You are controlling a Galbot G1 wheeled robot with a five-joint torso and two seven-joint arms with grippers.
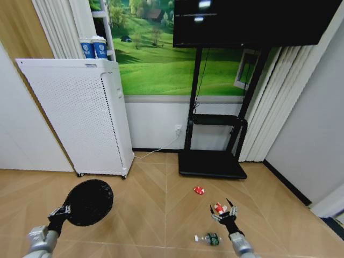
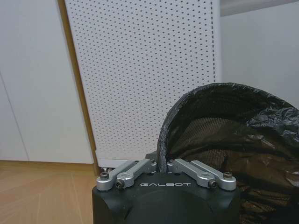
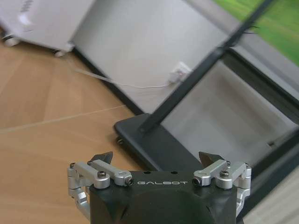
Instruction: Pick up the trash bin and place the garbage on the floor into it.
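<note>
Round black mesh trash bin (image 1: 88, 202)

Bare floor (image 1: 161, 209) lies open around the right gripper (image 1: 224, 210), its fingers spread; 1 red scrap (image 1: 218, 207) sits between them, the bottle (image 1: 210, 238) just behind, the stand base (image 1: 211, 163) well ahead.

The trash bin (image 2: 233, 140) runs past the left wrist view's edge, its base unseen. The right hand (image 1: 226, 213) partly covers one red-and-white scrap (image 1: 217, 207).

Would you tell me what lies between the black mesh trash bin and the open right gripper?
Bare chevron wood floor in the head view; nothing between black mesh trash bin and right gripper.
</note>
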